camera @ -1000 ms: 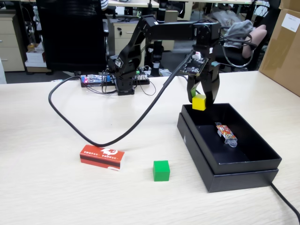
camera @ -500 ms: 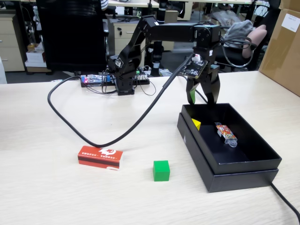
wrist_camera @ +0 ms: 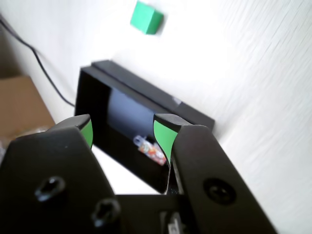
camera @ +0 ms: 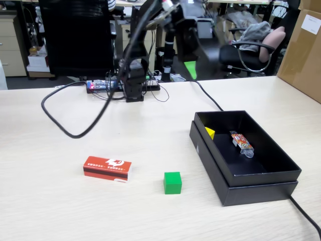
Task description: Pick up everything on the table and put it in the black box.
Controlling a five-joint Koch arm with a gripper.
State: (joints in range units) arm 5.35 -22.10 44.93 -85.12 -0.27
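Gripper [wrist_camera: 124,134]: fingers apart, empty, raised above the black box [camera: 261,182].
Yellow cube [camera: 210,132]: inside the box.
Green cube [camera: 172,182], red-and-white carton [camera: 107,168]: left of box.

pale wood-grain table [camera: 60,211] — matt black box [camera: 235,188], glossy printed carton [camera: 107,168] (card, seemingly), matt green cube [camera: 172,183].

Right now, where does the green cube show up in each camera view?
Fixed view: the green cube sits on the table, low centre, left of the black box.
Wrist view: it is at the top, beyond the box.
Shared landmark: the black box.
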